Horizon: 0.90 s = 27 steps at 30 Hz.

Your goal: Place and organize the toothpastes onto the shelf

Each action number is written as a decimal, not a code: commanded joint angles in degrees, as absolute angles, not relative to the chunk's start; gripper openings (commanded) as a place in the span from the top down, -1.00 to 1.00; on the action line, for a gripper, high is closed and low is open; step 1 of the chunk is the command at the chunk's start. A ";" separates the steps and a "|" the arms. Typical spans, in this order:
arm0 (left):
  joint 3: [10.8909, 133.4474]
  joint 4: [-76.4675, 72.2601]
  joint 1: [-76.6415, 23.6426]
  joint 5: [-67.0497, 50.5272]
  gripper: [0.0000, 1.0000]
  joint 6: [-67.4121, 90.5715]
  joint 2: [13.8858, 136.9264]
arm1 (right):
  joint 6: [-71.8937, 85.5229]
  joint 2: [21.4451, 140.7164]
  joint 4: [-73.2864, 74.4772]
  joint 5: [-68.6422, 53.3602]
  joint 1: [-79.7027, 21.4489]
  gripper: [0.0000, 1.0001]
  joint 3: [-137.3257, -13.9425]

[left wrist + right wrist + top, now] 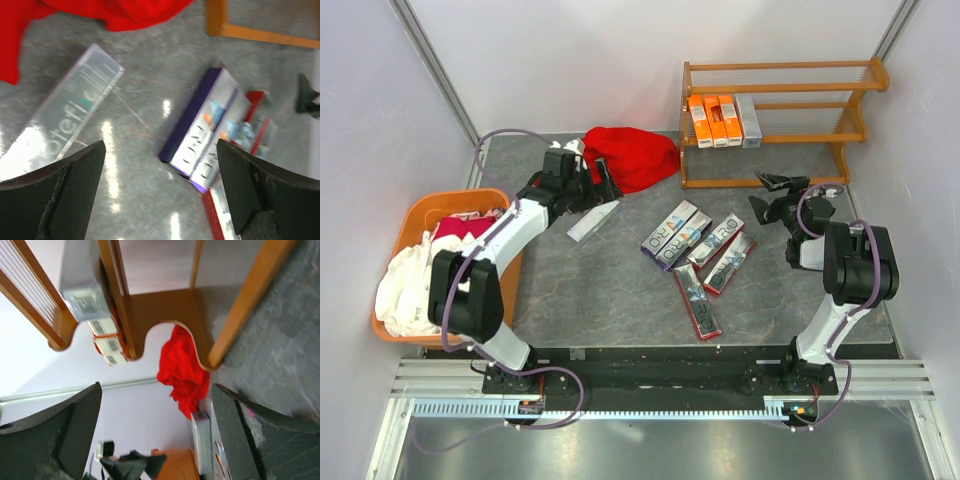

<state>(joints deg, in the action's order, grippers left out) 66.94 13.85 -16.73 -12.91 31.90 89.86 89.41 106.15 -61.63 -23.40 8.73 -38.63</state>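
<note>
The wooden shelf (775, 110) stands at the back right. On its middle tier lie three orange toothpastes (714, 120) and a silver-grey one (749, 120), which in the right wrist view show end-on as orange boxes (107, 342) under a silver box (82, 285). Several purple, silver and red boxes (695, 255) lie mid-table. A silver box (593, 221) lies apart to the left. My left gripper (605, 190) hovers open well above the table near the silver box (65, 120), holding nothing. My right gripper (772, 195) is open and empty in front of the shelf (130, 305).
A red cloth (630, 155) is heaped at the back centre, left of the shelf. An orange basket (420, 215) full of cloths stands at the left edge. Grey walls close in the back and both sides.
</note>
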 commanded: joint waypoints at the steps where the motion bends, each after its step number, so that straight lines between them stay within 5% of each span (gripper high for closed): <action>1: 73.81 20.99 -18.98 -1.95 -0.99 20.15 95.35 | 81.58 101.17 -59.43 -28.29 8.70 -0.96 -36.30; 14: 86.04 26.81 -23.20 14.84 -0.99 9.14 111.35 | 54.60 79.21 -23.76 -23.29 8.79 -0.96 -37.79; 27: 90.61 27.51 -23.38 14.33 -0.96 7.82 120.23 | 50.63 75.76 -17.93 -23.99 8.79 -0.96 -36.39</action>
